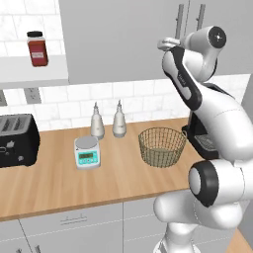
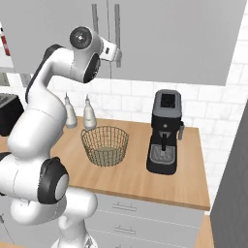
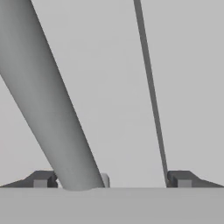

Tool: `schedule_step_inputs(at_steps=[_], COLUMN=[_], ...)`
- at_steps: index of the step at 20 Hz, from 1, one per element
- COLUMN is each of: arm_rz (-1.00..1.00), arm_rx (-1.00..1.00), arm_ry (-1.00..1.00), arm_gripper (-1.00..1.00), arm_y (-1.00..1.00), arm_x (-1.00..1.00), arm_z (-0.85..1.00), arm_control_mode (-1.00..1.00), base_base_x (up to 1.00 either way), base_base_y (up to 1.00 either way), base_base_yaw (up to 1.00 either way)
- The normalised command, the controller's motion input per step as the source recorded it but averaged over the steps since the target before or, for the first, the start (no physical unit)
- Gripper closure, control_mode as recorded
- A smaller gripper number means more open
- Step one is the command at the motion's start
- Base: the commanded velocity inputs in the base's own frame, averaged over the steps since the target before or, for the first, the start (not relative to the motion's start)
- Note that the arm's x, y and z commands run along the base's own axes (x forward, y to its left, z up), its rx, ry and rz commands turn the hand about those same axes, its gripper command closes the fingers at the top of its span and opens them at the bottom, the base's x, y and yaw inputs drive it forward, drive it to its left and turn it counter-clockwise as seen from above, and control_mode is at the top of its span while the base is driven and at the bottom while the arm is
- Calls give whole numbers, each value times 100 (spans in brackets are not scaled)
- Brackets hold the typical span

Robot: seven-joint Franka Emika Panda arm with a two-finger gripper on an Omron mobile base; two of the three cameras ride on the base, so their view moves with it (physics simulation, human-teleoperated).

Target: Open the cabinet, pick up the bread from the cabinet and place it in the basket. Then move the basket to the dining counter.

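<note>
The grey cabinet (image 1: 123, 39) (image 2: 169, 38) hangs over the worktop with both doors closed. Its two vertical bar handles (image 1: 179, 20) (image 2: 116, 24) stand side by side at the door seam. My gripper (image 1: 170, 43) (image 2: 117, 54) (image 3: 111, 179) is raised to them and is open. In the hand view one handle bar (image 3: 48, 96) slants between the fingertips (image 3: 41, 178), close to the left one, untouched as far as I can tell. The bread is hidden behind the doors. The wire basket (image 1: 162, 146) (image 2: 104, 145) stands empty on the worktop below. The dining counter is out of view.
A black coffee machine (image 2: 164, 138) stands right of the basket. Left of it are two pale bottles (image 1: 97, 121), a small scale (image 1: 87, 152) and a black toaster (image 1: 17, 141). A red jar (image 1: 37, 48) sits on an open shelf at the left.
</note>
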Motion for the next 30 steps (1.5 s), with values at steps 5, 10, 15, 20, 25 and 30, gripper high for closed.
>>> schedule_step_inputs(at_steps=[5,10,15,20,25,30], arm_rz=[0,0,0,0,0,0], arm_rx=[3,4,6,4,0,-2], arm_ry=[-3,0,-4,-7,0,4], arm_gripper=[100,100,100,100,100,100], arm_y=[5,20,33,0,-7,0], arm_x=[18,2,-22,-99,-100,-100], arm_z=[-2,5,24,38,46,47], arm_control_mode=[-100,-100,-100,-100,-100,-100], base_base_x=[0,0,0,0,0,0], base_base_y=[0,0,0,0,0,0], base_base_yaw=[0,0,0,0,0,0])
